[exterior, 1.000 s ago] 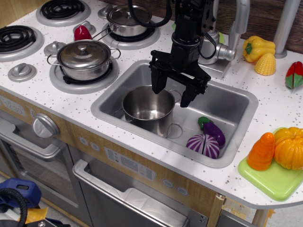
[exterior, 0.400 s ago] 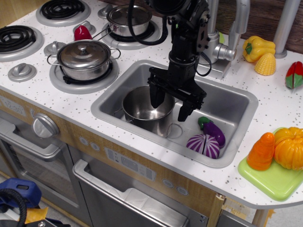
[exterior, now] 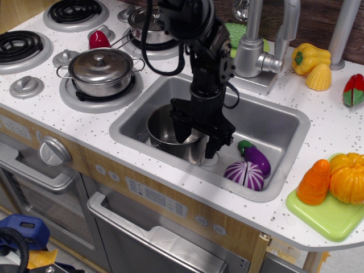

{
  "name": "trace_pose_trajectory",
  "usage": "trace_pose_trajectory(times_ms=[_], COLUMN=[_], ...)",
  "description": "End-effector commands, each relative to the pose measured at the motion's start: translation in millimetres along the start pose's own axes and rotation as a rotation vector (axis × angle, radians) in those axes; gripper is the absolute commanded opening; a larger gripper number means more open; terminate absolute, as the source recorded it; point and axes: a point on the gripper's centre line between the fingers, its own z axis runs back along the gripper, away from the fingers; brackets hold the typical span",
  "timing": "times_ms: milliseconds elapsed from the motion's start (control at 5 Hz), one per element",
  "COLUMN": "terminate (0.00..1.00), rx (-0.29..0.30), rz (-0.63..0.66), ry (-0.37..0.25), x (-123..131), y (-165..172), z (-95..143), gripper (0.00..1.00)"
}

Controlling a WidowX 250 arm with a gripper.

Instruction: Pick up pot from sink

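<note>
The pot (exterior: 166,132), shiny, lidless and cylindrical, stands in the left part of the sink (exterior: 273,122). My black gripper (exterior: 197,142) is open and lowered over the pot's right rim. One finger (exterior: 181,132) is inside the pot and the other (exterior: 212,148) is outside its right wall. The jaws straddle the rim and I cannot tell whether they touch it. The arm hides the pot's right side and its right handle.
A purple eggplant (exterior: 256,156) and a purple onion half (exterior: 244,174) lie in the sink's right front corner. A lidded steel pot (exterior: 101,69) sits on the stove at left, another (exterior: 149,24) behind it. The faucet (exterior: 256,42) stands behind the sink. Toy vegetables lie on the counter at right.
My gripper has moved down and to the left, from above the pot's right rim into the sink, and now straddles the rim. It stays open. The pot has not moved.
</note>
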Motion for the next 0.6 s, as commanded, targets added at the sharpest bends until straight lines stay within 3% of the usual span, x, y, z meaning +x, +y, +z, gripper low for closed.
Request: trace_pose_trajectory(times_ms=[0, 200, 400], terminate=[0.0, 0.0, 0.0], rx=[0.008, 0.052, 0.103], rz=[0.017, 0.012, 0.009], ry=[-0.041, -0.033, -0.029], x=[6.5, 11.6, 18.6], y=[2.1, -1.0, -6.3], z=[5.3, 19.9, 50.7], gripper=[0.0, 0.0, 0.0])
